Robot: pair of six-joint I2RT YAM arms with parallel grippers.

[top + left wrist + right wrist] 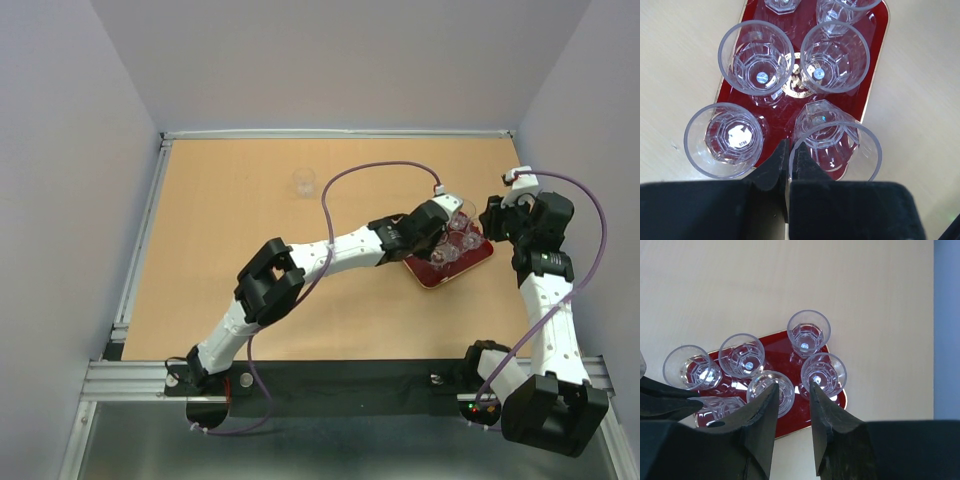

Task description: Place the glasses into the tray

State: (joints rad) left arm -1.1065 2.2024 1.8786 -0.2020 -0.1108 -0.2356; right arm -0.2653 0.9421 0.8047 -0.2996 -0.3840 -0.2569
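Glass rim pinched in left jaws over tray; right jaws apart

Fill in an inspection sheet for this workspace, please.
Surface: tan wooden table.
Job's things: six glasses at the red tray; seventh glass alone on the table, farther out to the left.
Clutter: nothing seen.
Grippers: left gripper shut on nearest glass at its rim; right gripper open above the tray.
Cables: purple cables loop off both arms.
Surroundings: pale walls on three sides; metal rail at near edge.
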